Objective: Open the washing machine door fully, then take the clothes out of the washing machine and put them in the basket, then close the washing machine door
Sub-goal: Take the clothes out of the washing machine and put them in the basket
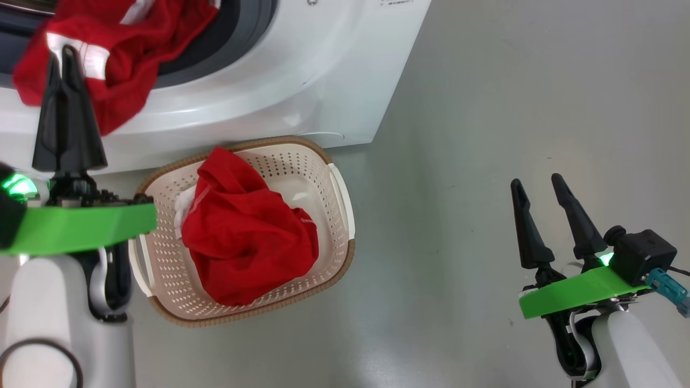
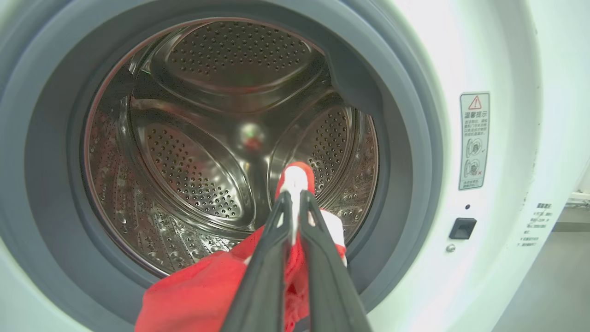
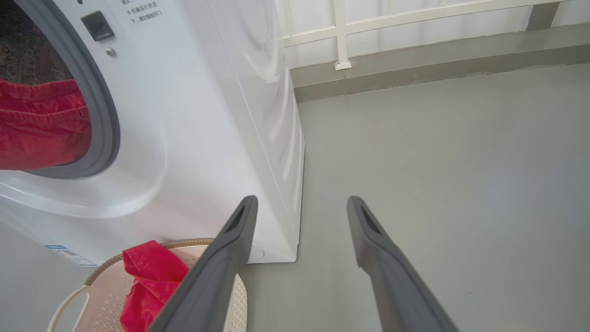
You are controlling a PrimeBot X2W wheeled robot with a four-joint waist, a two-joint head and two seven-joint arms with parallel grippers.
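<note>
Red clothes [image 2: 198,295] over ring [image 2: 46,184] (left hand [image 2: 293,196])

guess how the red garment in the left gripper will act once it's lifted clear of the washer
Probably floppy: the red garment sags in folds over the washer rim below the left gripper. Likely light, since a pinch on one white-trimmed edge seems to hold it. It may drag on the grey door seal it drapes across.

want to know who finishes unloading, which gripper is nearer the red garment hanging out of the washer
Left. The left gripper is shut on the red garment at the washing machine opening; the right gripper hangs open above the floor, far off to the garment's right.
</note>
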